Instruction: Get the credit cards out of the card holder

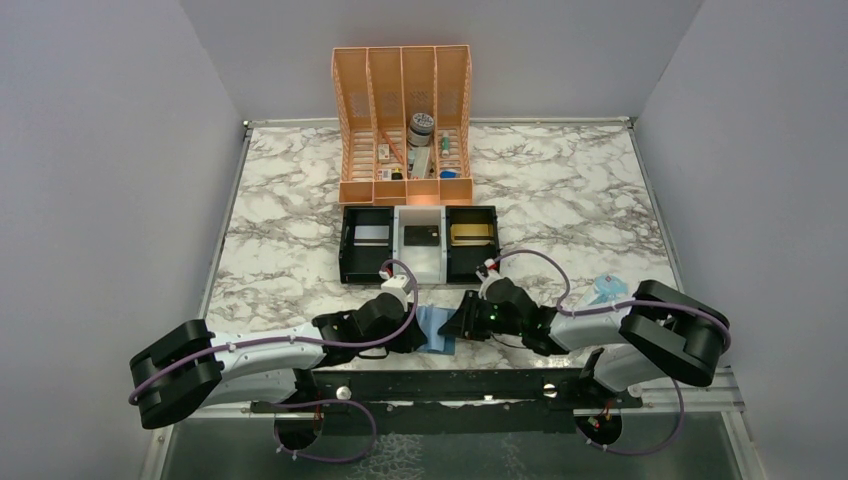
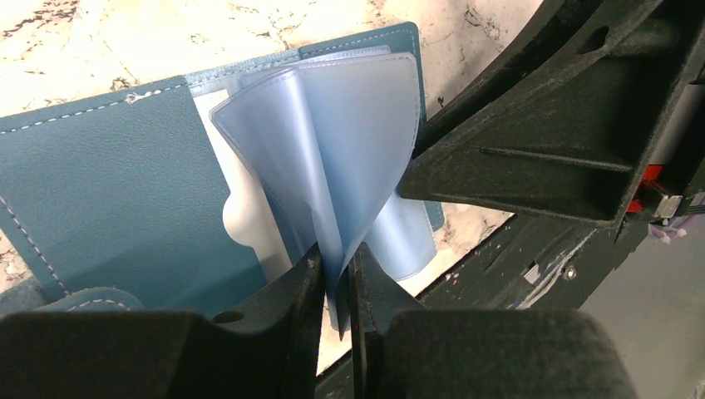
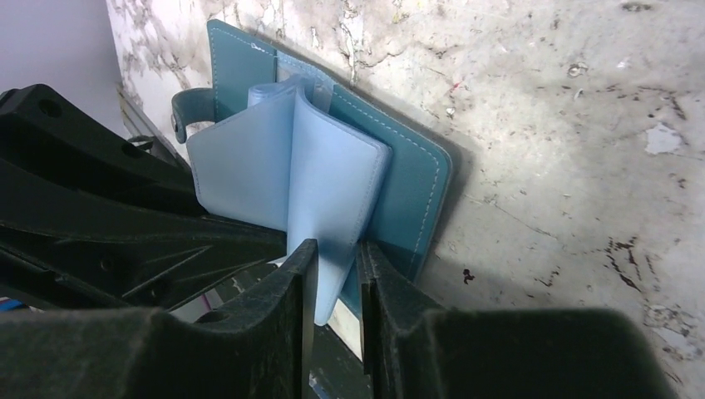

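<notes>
The card holder (image 1: 437, 330) lies open at the table's near edge between both arms. In the left wrist view its blue cover (image 2: 108, 183) lies flat, and its pale blue plastic sleeves (image 2: 332, 150) fan upward. My left gripper (image 2: 337, 266) is shut on the lower edge of these sleeves. In the right wrist view my right gripper (image 3: 337, 253) is closing on a sleeve (image 3: 274, 166) from the other side, with the cover (image 3: 407, 183) and its tab (image 3: 187, 108) behind. No card shows in the sleeves. One gold-tan credit card (image 1: 471, 233) lies in the tray's right compartment.
The black-and-white tray (image 1: 418, 268) stands just beyond the holder, with a silver-white card (image 1: 368, 236) and a dark card (image 1: 421, 237) in it. An orange file rack (image 1: 405, 125) stands behind it. A pale blue packet (image 1: 605, 290) lies near the right arm. The black base rail (image 1: 440, 385) is right beside the holder.
</notes>
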You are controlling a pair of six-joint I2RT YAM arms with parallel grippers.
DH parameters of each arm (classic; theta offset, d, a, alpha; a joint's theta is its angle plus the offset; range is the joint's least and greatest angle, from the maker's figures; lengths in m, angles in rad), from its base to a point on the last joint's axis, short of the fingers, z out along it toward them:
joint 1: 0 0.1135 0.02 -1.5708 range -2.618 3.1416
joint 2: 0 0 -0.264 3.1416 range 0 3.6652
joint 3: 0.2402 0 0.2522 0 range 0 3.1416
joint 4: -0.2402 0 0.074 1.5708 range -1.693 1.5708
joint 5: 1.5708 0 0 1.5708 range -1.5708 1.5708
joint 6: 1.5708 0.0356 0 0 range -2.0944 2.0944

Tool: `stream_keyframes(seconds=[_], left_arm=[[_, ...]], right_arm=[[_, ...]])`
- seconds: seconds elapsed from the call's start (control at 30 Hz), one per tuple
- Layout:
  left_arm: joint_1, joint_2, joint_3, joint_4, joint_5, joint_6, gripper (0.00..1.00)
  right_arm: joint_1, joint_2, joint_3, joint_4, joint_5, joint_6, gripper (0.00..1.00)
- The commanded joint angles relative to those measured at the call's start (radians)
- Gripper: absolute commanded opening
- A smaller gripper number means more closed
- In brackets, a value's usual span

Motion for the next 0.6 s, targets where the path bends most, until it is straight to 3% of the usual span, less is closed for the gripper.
stream_keyframes(seconds=[0.0,0.1,0.23,0.33,0.47,0.57], left_arm=[[-0.006,-0.014,-0.011,0.031,-0.005,-0.001,0.17],[-0.006,-0.022,-0.017,0.044,0.004,-0.003,0.16],[-0.006,-0.039,-0.024,0.053,0.004,-0.009,0.16],[-0.006,-0.065,-0.029,0.043,0.003,-0.012,0.17],[-0.005,-0.120,-0.020,-0.028,-0.025,-0.012,0.28],[-0.006,-0.170,0.000,-0.120,-0.064,-0.009,0.43]], right_arm=[[0.008,0.035,0.035,0.051,-0.044,0.019,0.21],[0.008,0.035,0.035,0.110,-0.057,0.008,0.04],[0.007,0.011,0.013,0.178,-0.070,0.008,0.01],[0.006,-0.031,0.023,0.055,0.000,-0.013,0.01],[0.007,-0.120,0.018,-0.172,0.130,-0.040,0.01],[0.004,-0.200,-0.009,-0.292,0.210,-0.040,0.01]])
